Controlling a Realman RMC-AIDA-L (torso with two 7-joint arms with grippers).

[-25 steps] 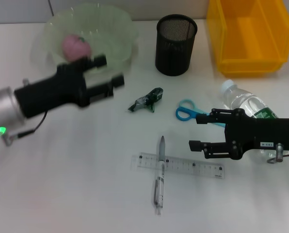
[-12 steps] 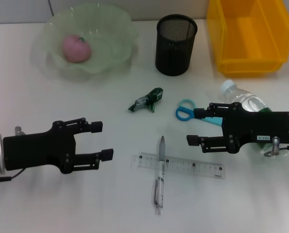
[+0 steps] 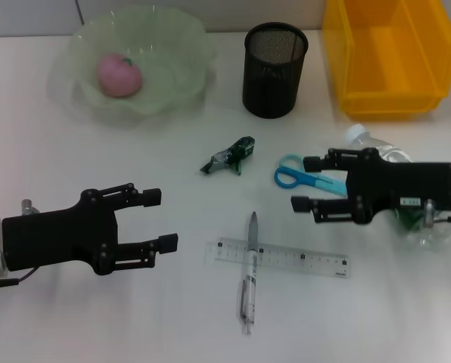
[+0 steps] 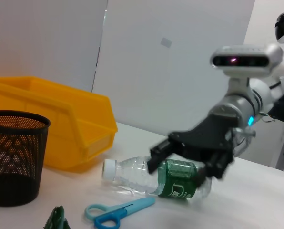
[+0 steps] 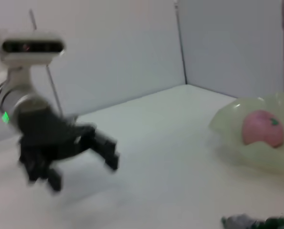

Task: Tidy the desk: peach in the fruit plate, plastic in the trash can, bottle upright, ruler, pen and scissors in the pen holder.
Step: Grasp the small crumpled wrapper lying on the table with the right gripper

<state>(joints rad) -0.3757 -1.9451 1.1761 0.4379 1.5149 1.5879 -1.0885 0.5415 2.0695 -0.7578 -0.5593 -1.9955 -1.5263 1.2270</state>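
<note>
Left wrist view: bottle (image 4: 166,179) green label, writing unreadable.

the pink peach (image 3: 119,75) sits in the pale green fruit plate (image 3: 181,47). the black mesh pen holder (image 3: 275,69) stands upright beside the yellow trash can (image 3: 388,53). the crumpled green plastic (image 3: 228,156) lies mid-desk. blue-handled scissors (image 3: 303,176) lie flat by the clear bottle (image 4: 156,177), which lies on its side. a pen (image 3: 250,271) lies across the clear ruler (image 3: 277,257).
</note>
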